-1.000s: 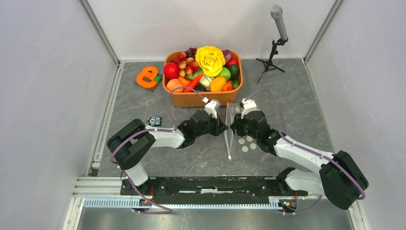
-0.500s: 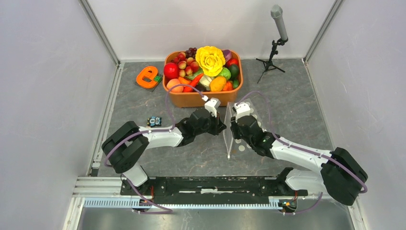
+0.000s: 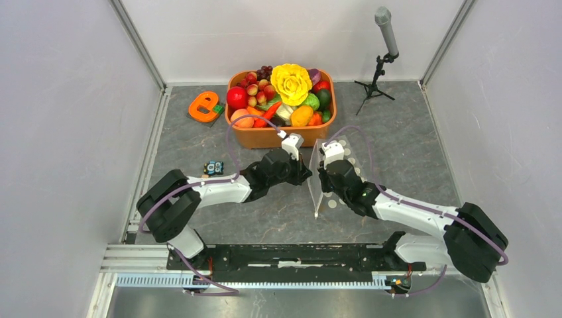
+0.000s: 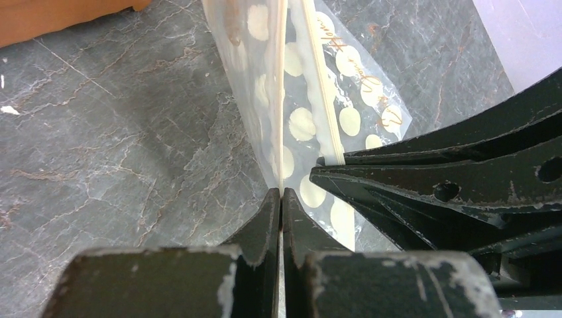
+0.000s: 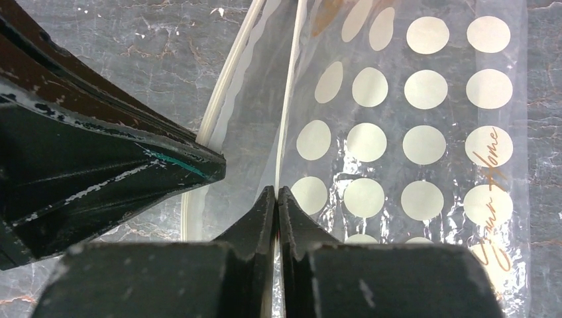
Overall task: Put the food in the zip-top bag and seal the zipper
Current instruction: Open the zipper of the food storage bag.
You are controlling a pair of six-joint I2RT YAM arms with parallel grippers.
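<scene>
The zip-top bag (image 3: 333, 201) stands on edge at the middle of the grey table (image 3: 411, 146), mouth up, between the two arms. It is empty. Its dotted panel slopes toward 3 o'clock.

The orange tub (image 3: 265, 136) sits at 12 o'clock from the bag, and the food (image 3: 236, 97) is all heaped inside it. A microphone stand (image 3: 376, 83) is at 1 o'clock, an orange tape dispenser (image 3: 204, 106) at 10 o'clock.

The left gripper (image 3: 306, 177) is clenched on one lip of the bag's mouth, its fingertips (image 4: 270, 205) pressed together around the whitish zipper (image 4: 281, 99). The right gripper (image 3: 323, 180) is clamped on the opposite lip (image 5: 288, 112). The two lips are spread slightly apart.

Compared with a second ago, both grippers and the bag have barely shifted, and the right gripper has turned a little. The tub and food are unchanged.
</scene>
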